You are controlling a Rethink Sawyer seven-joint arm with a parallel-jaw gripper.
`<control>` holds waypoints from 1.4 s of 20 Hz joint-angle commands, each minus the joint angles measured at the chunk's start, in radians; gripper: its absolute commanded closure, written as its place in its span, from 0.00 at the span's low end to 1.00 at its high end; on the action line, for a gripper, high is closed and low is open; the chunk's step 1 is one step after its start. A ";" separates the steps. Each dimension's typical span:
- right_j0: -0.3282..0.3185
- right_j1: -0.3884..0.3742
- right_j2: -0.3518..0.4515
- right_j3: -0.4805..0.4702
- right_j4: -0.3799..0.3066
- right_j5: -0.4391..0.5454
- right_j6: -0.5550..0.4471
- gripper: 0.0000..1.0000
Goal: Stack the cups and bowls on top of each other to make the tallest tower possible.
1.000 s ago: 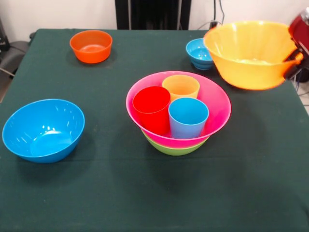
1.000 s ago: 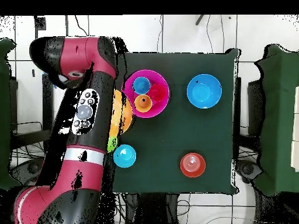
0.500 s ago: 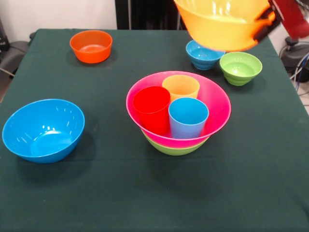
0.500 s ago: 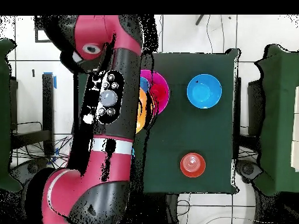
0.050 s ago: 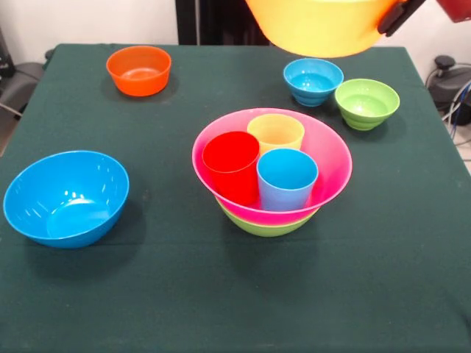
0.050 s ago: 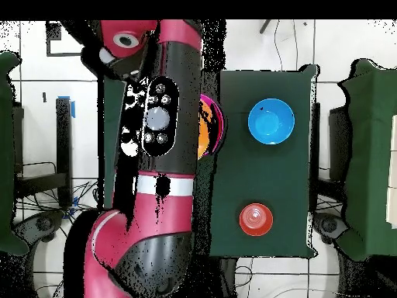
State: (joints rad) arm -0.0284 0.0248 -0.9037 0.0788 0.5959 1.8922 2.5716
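Yellow-orange bowl (image 5: 324,26), top cut off

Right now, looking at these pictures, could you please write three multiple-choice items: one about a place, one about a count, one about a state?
1. Where do the cups stand?
A. in the pink bowl
B. in the big blue bowl
C. on the bare cloth

2. How many small bowls rest on the table?
A. one
B. three
C. five

3. How is the yellow-orange bowl?
A. resting on the table
B. turned upside down
C. lifted above the table

Answers: 1 A, the three cups stand inside the pink bowl. 2 B, one orange, one blue, one green. 3 C, the yellow-orange bowl hangs clear of the table at the top edge.
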 commanded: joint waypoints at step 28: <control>-0.204 0.068 -1.221 -0.061 1.039 -0.279 -0.871 1.00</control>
State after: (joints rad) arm -0.2161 0.1038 -1.9197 -0.0026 1.5828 1.5564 1.9838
